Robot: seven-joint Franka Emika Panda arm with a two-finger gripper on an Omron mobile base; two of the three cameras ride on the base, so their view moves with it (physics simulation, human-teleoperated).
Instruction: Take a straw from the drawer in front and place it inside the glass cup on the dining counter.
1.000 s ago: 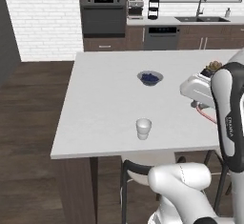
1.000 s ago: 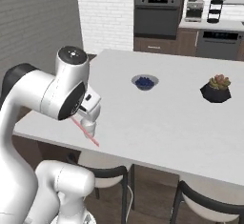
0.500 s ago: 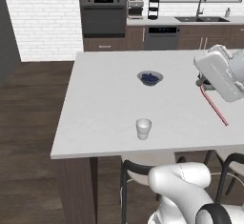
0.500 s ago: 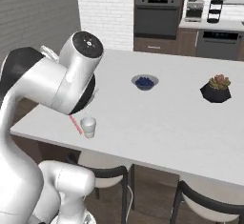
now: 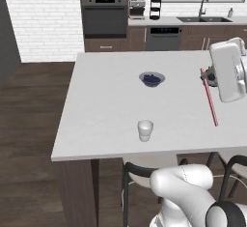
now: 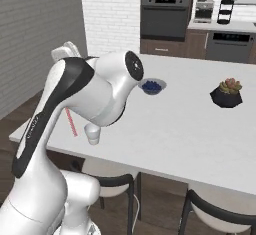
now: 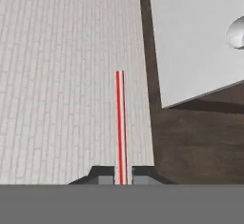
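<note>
The straw (image 7: 119, 127) was pinched between the two fingertips of the hand (image 7: 120, 176) and was seen running crosswise to the fingers. The hand was held above the white worktop (image 5: 106, 105). The glass cup (image 5: 145, 130) stood well apart from the hand, near the worktop's front edge, off to the side of the straw.

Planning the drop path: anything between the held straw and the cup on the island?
Nothing visible. The tool holds the straw; the cup stands alone near the counter edge, with the bowl farther back.
</note>
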